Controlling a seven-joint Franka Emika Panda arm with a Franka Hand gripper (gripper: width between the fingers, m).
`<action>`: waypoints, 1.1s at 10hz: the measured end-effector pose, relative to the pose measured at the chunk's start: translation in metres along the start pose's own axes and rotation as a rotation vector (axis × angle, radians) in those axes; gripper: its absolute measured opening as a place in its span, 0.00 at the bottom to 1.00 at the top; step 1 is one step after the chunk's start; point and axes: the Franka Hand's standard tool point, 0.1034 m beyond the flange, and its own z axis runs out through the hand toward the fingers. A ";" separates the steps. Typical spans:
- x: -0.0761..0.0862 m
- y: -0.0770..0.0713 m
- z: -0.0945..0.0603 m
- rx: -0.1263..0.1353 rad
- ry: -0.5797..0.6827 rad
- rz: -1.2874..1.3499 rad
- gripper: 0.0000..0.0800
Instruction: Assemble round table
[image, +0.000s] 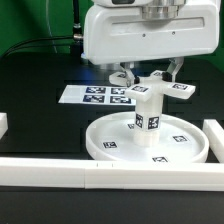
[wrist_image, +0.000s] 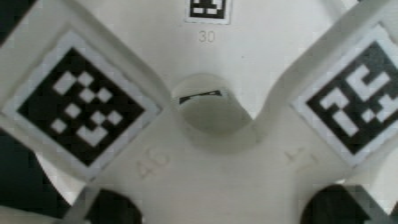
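The large rimmed disc (image: 150, 140) lies flat on the black table. The short cylindrical post (image: 147, 120) stands upright in its central hub. The cross-shaped foot (image: 155, 92) sits level on top of the post. My gripper (image: 150, 78) is straight above, its fingers down on either side of the foot's middle. In the wrist view the foot (wrist_image: 214, 150) fills the frame, with square markers on its arms and the post showing below between two of them. Its white body spans the gap between my two dark fingertips (wrist_image: 111, 206), which press against it. The gripper (wrist_image: 222, 210) is shut on the foot.
The marker board (image: 95, 95) lies flat behind the disc, towards the exterior view's left. White border bars run along the front (image: 100, 172), at the exterior view's right (image: 214, 135) and at its left edge (image: 3, 125).
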 end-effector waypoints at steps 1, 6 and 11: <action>0.000 0.000 0.000 0.001 0.000 0.097 0.55; 0.001 -0.005 0.000 0.064 0.013 0.599 0.55; 0.005 -0.005 -0.001 0.068 0.032 0.883 0.55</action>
